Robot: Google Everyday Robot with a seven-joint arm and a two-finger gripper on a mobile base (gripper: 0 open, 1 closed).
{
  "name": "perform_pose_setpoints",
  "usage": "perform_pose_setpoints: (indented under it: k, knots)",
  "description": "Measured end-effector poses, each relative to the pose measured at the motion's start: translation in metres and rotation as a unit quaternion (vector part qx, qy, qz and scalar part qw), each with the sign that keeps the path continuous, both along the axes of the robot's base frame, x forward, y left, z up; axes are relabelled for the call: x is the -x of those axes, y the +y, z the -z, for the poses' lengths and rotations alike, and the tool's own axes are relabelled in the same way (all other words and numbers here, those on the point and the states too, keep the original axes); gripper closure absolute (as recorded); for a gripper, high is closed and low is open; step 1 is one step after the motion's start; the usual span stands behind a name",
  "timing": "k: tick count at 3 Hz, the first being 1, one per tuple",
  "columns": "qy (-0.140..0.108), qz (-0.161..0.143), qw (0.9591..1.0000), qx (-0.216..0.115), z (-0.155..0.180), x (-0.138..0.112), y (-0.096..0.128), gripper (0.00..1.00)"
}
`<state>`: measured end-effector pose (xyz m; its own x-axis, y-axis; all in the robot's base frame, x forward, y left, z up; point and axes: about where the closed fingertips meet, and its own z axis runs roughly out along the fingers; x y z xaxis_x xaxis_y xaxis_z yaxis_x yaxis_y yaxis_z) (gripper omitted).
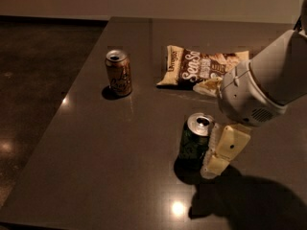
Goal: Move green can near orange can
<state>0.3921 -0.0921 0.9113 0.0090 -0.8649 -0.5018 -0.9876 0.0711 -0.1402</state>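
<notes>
The green can (194, 143) stands upright on the dark table (124, 138), right of centre, its silver top open. The orange can (118, 73) stands upright further back and to the left, well apart from the green can. My gripper (213, 155) hangs from the big white arm at the right and sits right against the green can's right side, its cream fingers (225, 150) pointing down to the table. Part of the can is hidden behind the gripper.
A brown-and-cream chip bag (204, 70) lies flat behind the green can, partly covered by my arm (268, 85). The table's left edge drops to a dark floor (33, 90). A light glare spot (178, 208) shows near the front edge.
</notes>
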Motion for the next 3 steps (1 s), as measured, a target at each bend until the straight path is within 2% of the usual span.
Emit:
perform_pose_setpoints:
  k: [1,3]
  knots:
    - [0.009,0.001,0.9999,-0.004,0.0035,0.0008,0.0027,0.17]
    - [0.024,0.013,0.9994,-0.022,-0.0039,-0.0059,0.0091,0.64]
